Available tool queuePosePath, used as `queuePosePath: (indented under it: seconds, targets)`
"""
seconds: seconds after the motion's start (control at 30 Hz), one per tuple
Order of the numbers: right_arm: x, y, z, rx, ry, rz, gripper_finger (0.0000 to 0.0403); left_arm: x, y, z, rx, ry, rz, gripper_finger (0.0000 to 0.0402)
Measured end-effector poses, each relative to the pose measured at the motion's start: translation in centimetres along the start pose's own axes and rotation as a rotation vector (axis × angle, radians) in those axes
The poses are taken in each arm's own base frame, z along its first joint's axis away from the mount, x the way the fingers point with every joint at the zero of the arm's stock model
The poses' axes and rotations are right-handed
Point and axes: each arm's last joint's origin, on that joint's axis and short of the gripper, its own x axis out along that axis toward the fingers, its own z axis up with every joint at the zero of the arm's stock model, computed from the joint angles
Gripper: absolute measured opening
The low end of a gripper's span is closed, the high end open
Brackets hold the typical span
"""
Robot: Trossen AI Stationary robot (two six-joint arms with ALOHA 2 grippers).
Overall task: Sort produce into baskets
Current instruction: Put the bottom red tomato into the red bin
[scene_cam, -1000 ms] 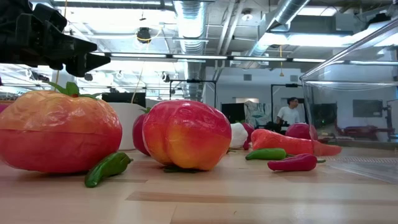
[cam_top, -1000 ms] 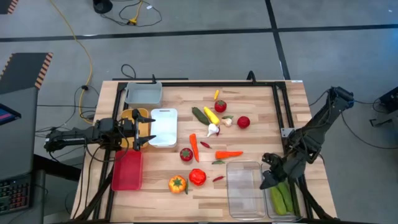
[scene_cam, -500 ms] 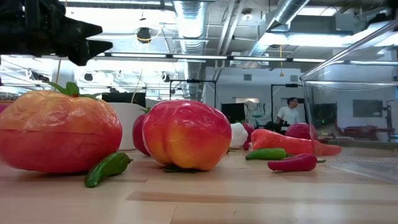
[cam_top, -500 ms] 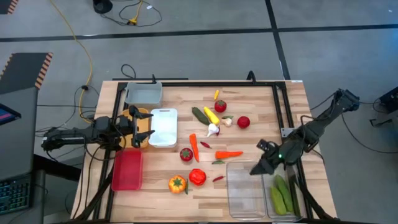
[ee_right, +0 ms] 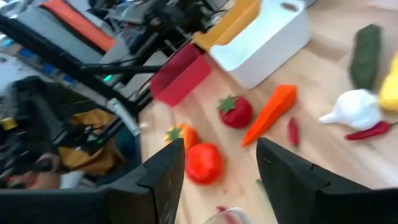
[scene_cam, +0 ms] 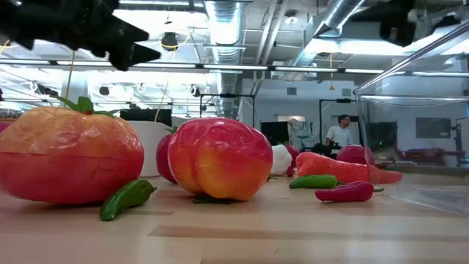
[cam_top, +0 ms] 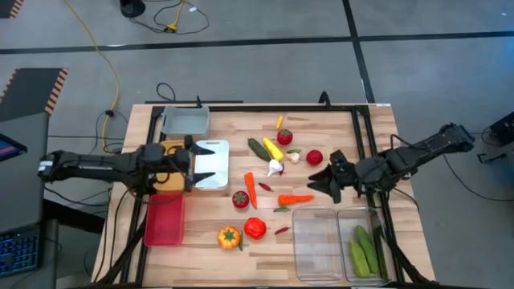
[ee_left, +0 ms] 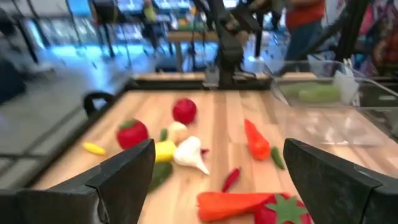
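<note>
The produce lies loose mid-table: a cucumber (cam_top: 259,148), a yellow piece (cam_top: 273,148), garlic (cam_top: 275,167), tomatoes (cam_top: 314,157), two carrots (cam_top: 295,198), peppers (cam_top: 255,228) and chilies (cam_top: 281,230). Two cucumbers (cam_top: 361,249) lie in the right clear basket (cam_top: 358,217). My left gripper (cam_top: 205,161) hovers open over the white basket (cam_top: 213,164). My right gripper (cam_top: 324,181) hangs open above the table beside a tomato, with nothing between its fingers (ee_right: 165,171). In the left wrist view my left gripper (ee_left: 219,152) is also bare.
A grey basket (cam_top: 185,121) stands at the far left, a yellow basket (cam_top: 167,149) under my left arm, a red basket (cam_top: 164,218) at the near left. A second clear basket (cam_top: 317,243) stands at the near right. A black frame (cam_top: 265,107) borders the table.
My left gripper has risen and gone toward the table's right edge, from over the yellow basket to over the white one. My right gripper has swung from over the clear baskets toward the far edge and the middle produce, rolling as it went. Neither has changed its opening.
</note>
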Motion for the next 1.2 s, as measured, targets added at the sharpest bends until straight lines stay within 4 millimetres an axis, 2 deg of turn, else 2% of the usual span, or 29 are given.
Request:
queuePosePath:
  seconds: [0.23, 0.47, 0.6, 0.87, 1.2]
  targets:
    - [1.2, -0.9, 0.5, -0.045, -0.014, -0.08, 0.0225, 2.8, -0.1, 1.8, -0.05, 0.063, -0.037, 0.0341]
    - [3.1, -2.1, 0.8, -0.124, -0.007, -0.181, 0.0225, 5.5, -0.8, 3.2, -0.059, 0.108, -0.28, 0.0341]
    - [4.2, -2.8, 0.8, -0.122, 0.006, -0.235, 0.0225, 7.1, -1.4, 3.5, -0.062, 0.142, -0.339, 0.0341]
    - [6.1, -3.7, 0.3, -0.13, 0.051, -0.31, 0.0225, 9.2, -1.9, 2.4, -0.033, 0.216, -0.361, 0.0341]
    - [7.9, -4.3, -0.5, -0.143, 0.093, -0.355, 0.0225, 10.6, -3.5, 0.2, -0.029, 0.313, -0.412, 0.0356]
